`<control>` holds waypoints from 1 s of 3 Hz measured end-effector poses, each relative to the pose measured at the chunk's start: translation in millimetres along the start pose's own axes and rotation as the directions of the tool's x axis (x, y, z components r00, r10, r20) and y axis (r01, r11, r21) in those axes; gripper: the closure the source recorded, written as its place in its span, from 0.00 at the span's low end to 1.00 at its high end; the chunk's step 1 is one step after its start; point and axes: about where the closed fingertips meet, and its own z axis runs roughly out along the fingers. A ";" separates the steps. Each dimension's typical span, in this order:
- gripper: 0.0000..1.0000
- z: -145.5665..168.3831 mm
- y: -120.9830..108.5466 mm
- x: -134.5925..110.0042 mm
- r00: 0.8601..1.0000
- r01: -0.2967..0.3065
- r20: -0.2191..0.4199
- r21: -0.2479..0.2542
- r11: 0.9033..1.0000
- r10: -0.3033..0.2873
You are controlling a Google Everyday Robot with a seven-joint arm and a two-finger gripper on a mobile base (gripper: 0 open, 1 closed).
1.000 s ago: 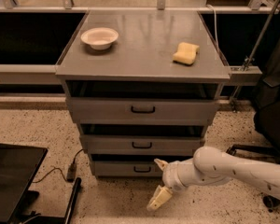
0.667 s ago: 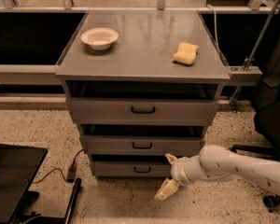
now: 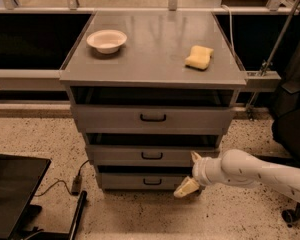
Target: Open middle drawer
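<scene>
The middle drawer (image 3: pixel 155 155) is a shallow grey front with a small black loop handle (image 3: pixel 152 156), second of three in the grey cabinet. It looks closed. My gripper (image 3: pixel 191 173) hangs at the end of the white arm (image 3: pixel 250 171) coming in from the right. It is low in front of the cabinet's right side, right of the middle handle and at the level of the lowest drawer (image 3: pixel 147 181). Its two cream fingers (image 3: pixel 186 187) are spread apart and hold nothing.
The top drawer (image 3: pixel 153 118) sits above. On the cabinet top (image 3: pixel 155 59) are a white bowl (image 3: pixel 106 40) and a yellow sponge (image 3: pixel 199 57). A black case (image 3: pixel 12 191) and a cable (image 3: pixel 55 186) lie on the speckled floor at left.
The gripper has moved to the right, nearer the right end of the middle drawer. The drawers have not moved.
</scene>
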 end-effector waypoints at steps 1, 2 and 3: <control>0.00 8.8 -52.3 -28.8 0.997 0.016 0.069 0.053 0.998 -0.020; 0.00 8.8 -52.3 -28.8 0.997 0.016 0.069 0.053 0.998 -0.020; 0.00 29.0 -72.1 -34.5 0.999 0.006 0.031 0.064 0.998 -0.008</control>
